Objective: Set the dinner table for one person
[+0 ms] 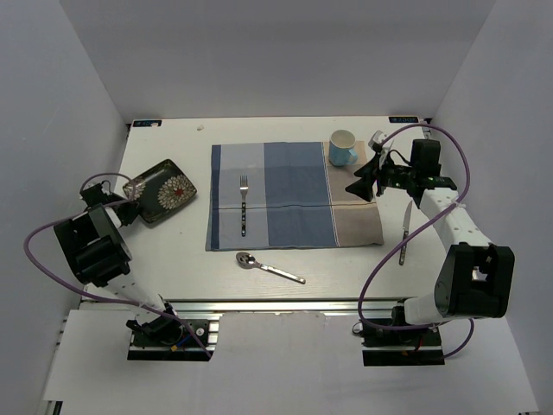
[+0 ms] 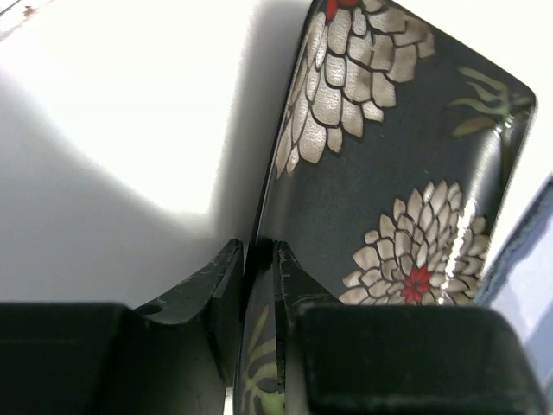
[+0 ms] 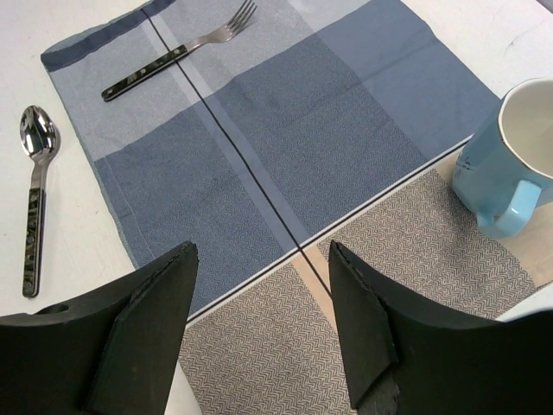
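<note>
From the top we count one of each on the dinner table [image 1: 173, 259], which spreads ahead of both arm bases: placemat [image 1: 294, 194] mid-table, fork [image 1: 244, 206] on it, mug [image 1: 343, 148] at its far right corner, spoon [image 1: 268, 268] near the near edge, knife [image 1: 405, 232] toward the right edge, plate [image 1: 164, 192] toward the left edge, with bare white between them. Left wrist: the left gripper [image 2: 257, 259] is clenched on the plate's rim. Right wrist: the right gripper [image 3: 261, 251] hangs spread and empty over the placemat's beige strip, the mug just beside.
</note>
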Available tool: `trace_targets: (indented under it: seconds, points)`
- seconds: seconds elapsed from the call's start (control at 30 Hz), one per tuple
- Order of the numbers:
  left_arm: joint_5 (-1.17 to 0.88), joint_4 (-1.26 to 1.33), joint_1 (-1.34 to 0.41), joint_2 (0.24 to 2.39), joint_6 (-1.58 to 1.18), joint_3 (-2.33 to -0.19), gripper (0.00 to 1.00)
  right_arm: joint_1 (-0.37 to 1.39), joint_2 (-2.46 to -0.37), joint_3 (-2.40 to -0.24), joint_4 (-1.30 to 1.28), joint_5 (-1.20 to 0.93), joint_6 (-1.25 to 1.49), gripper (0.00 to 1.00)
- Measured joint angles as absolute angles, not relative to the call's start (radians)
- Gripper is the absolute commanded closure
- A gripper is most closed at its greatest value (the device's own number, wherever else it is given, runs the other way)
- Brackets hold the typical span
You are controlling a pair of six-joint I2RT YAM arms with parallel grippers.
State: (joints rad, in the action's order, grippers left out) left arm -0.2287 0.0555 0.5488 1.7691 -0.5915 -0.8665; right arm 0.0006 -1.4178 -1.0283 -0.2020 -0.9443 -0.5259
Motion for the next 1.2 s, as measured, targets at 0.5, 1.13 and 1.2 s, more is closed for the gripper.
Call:
trace_targets:
  seconds: [0.5,1.13,1.2]
  points:
    - [-0.439,0.266,0.611,1.740,-0.672,-0.711,1.00,0.001,-1.418,-1.040,-0.203,-0.942,-0.493,0.34]
    - [-0.557,0.432,0.614,1.549,-0.987,-0.575,1.00,0.027,-1.418,-1.040,-0.202,-0.949,-0.474,0.36]
    - [-0.565,0.457,0.614,1.545,-1.013,-0.574,1.00,0.027,-1.418,-1.040,-0.202,-0.949,-0.473,0.36]
